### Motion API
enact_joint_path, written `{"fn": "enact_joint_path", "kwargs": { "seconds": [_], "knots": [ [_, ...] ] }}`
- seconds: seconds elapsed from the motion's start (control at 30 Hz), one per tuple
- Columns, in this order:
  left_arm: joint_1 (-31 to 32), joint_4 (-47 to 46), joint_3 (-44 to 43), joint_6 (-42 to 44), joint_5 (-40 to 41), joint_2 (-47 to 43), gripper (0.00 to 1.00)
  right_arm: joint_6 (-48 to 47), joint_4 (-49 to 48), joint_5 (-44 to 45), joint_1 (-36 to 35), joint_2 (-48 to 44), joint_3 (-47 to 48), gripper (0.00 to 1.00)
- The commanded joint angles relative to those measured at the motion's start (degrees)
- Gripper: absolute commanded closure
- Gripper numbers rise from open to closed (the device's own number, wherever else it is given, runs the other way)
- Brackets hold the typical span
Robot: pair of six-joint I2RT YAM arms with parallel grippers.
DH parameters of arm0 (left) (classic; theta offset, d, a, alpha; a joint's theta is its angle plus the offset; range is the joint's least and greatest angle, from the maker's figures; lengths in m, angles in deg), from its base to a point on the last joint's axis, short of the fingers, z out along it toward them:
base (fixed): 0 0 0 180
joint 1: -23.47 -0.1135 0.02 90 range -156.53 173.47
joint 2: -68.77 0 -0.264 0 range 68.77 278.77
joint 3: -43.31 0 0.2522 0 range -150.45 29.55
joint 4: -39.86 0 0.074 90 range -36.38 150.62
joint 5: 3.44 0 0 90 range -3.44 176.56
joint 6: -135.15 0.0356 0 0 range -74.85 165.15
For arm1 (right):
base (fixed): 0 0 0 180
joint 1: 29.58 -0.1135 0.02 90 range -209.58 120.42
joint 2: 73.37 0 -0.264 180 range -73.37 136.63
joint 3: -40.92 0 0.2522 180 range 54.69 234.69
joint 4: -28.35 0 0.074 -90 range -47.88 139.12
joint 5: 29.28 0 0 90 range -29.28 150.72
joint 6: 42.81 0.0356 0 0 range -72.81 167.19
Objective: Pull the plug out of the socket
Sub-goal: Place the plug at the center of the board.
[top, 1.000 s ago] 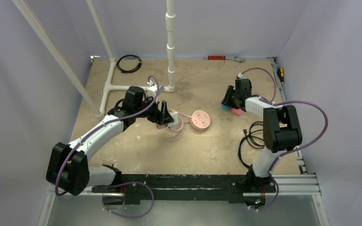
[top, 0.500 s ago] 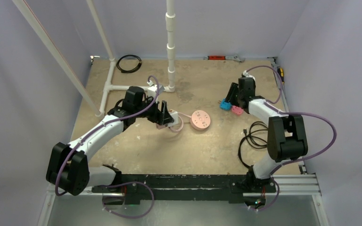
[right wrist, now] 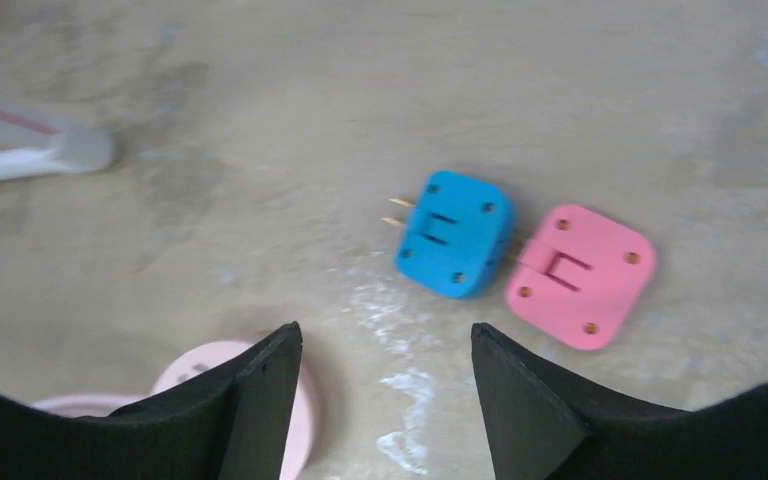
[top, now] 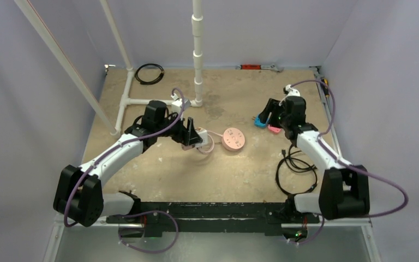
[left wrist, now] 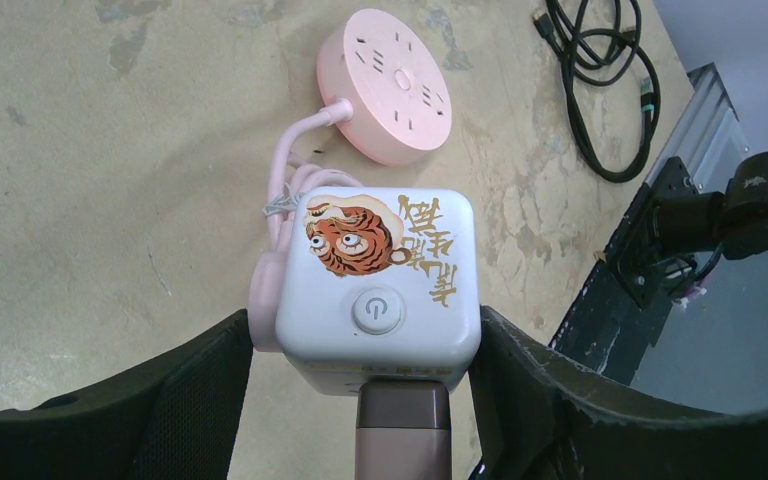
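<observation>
My left gripper is shut on a white cube socket with a tiger picture, held well above the table. A brown plug sits in the cube's near face, and a pink plug sits in its left side. The pink plug's cord runs to a round pink socket. My right gripper is open and empty. It hovers near a blue plug and a pink plug that lie loose on the table.
A black cable coil lies at the right front. A white pipe frame stands at the back middle. A black cable ring lies at the back left. Tools lie along the back edge.
My right arm has lifted away from the blue and pink plugs on the table. My left arm and the cube socket have not moved.
</observation>
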Motion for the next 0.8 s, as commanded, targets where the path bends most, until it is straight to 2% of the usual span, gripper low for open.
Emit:
{"fn": "enact_joint_path", "kwargs": {
  "seconds": [0.0, 0.03, 0.1, 0.2, 0.37, 0.53, 0.77],
  "knots": [
    [-0.37, -6.74, 0.02, -0.92, -5.49, -2.08, 1.0, -3.27, -7.87, -18.34, -0.64, -9.02, -4.89, 0.31],
    [-0.37, -6.91, 0.04, -1.09, -5.73, -1.89, 1.0, -3.25, -9.81, -22.91, -1.21, -10.98, -6.25, 0.28],
    [-0.37, -6.81, 0.06, -1.29, -5.04, -1.52, 1.0, -3.4, -12.6, -25.72, -4.23, -15.51, -9.05, 0.24],
    [-0.45, -4.35, -0.48, -1.18, -2.19, 0.18, 1.0, -3.71, -14.73, -24.33, -9.32, -20.77, -11.32, 0.2],
    [-0.69, -3.11, -1.04, -2.15, -0.66, 2.99, 1.0, -0.44, -19.57, -21.73, -16.83, -24.98, -15.45, 0.2],
    [-1.14, -3.29, -0.9, -3.39, -1.44, 5.05, 1.0, 2.77, -26.28, -14.31, -25.51, -24.55, -19.63, 0.2],
    [-1.83, -2.44, -1.06, -4.35, -1.02, 7.52, 1.0, 9.93, -34.8, -3.55, -37.73, -17.56, -22.68, 0.22]
  ]
}}
